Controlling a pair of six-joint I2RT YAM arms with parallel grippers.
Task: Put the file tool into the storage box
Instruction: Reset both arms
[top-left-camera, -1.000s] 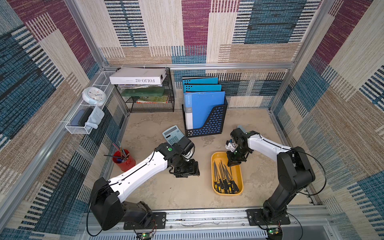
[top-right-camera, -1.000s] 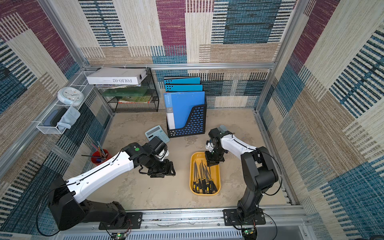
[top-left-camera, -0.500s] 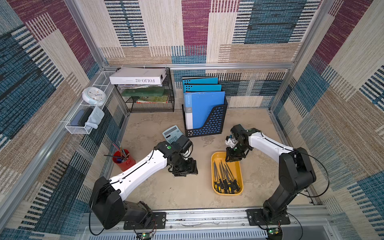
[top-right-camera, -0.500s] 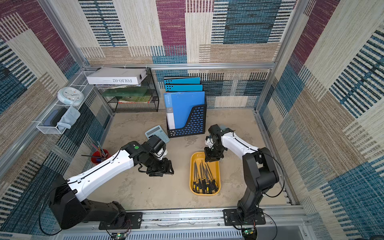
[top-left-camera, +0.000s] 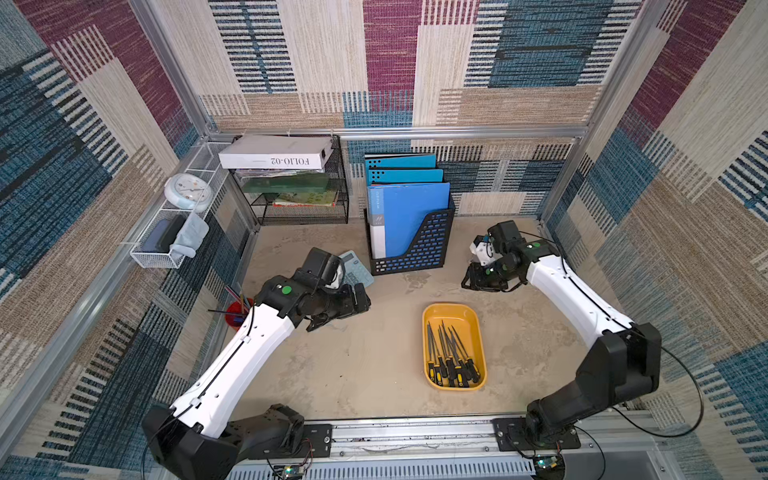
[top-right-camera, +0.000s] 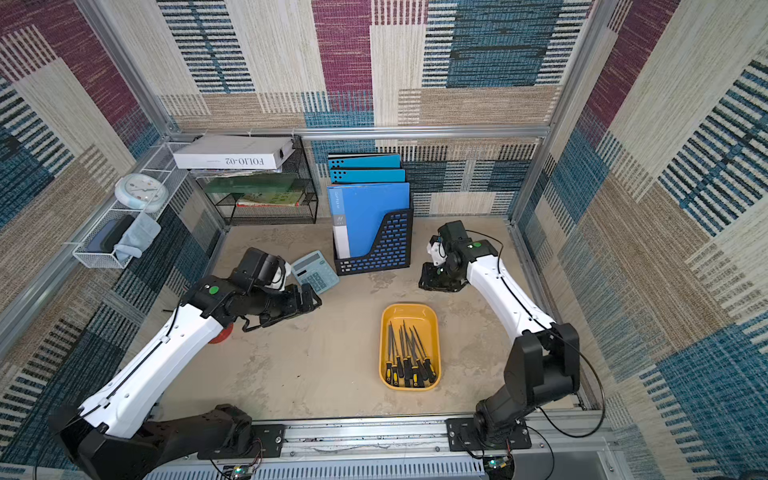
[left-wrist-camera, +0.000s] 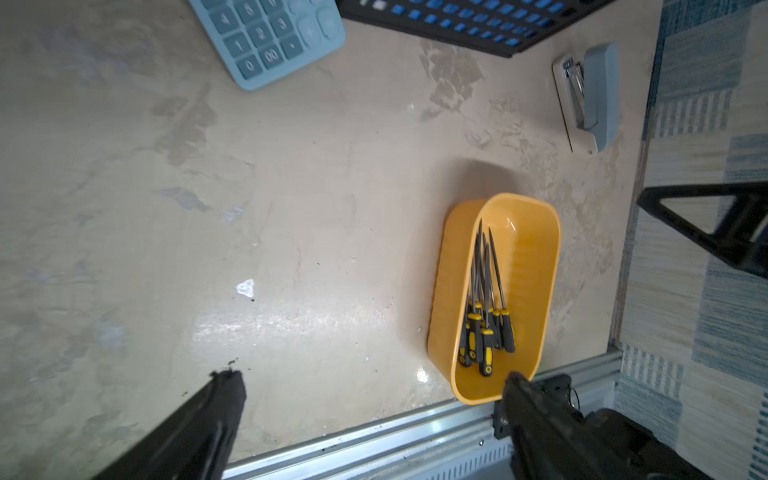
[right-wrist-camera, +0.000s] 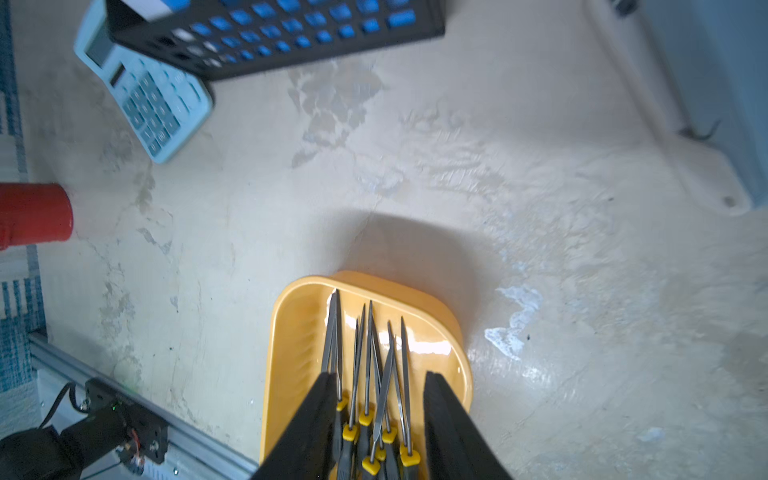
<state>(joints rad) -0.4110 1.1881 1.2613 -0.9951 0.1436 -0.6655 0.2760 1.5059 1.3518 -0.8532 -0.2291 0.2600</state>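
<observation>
The storage box (top-left-camera: 430, 332) is a shallow yellow-orange tray on the table's front right. Several file tools (top-left-camera: 451, 359) with black-and-yellow handles lie inside it, handles toward the front rail. My left gripper (top-left-camera: 361, 301) hovers left of the box near the calculator, and its jaws stand wide open and empty in the left wrist view (left-wrist-camera: 372, 380). My right gripper (top-left-camera: 473, 280) hangs behind the box's far end. In the right wrist view it (right-wrist-camera: 380, 376) is open with nothing between its fingers, and the files (right-wrist-camera: 370, 353) lie in the box (right-wrist-camera: 286, 332) below.
A blue calculator (top-left-camera: 353, 268) lies by the black folder holder (top-left-camera: 415, 245). A grey stapler (left-wrist-camera: 590, 99) rests near the right wall. A red pen cup (top-left-camera: 237, 313) stands at the left wall. A mesh shelf (top-left-camera: 299, 199) and a white wire basket (top-left-camera: 166, 241) sit at the back left.
Both grippers have drawn back from the box toward the rear. The left jaws have spread to full width. The right jaws, shut a second ago, have parted.
</observation>
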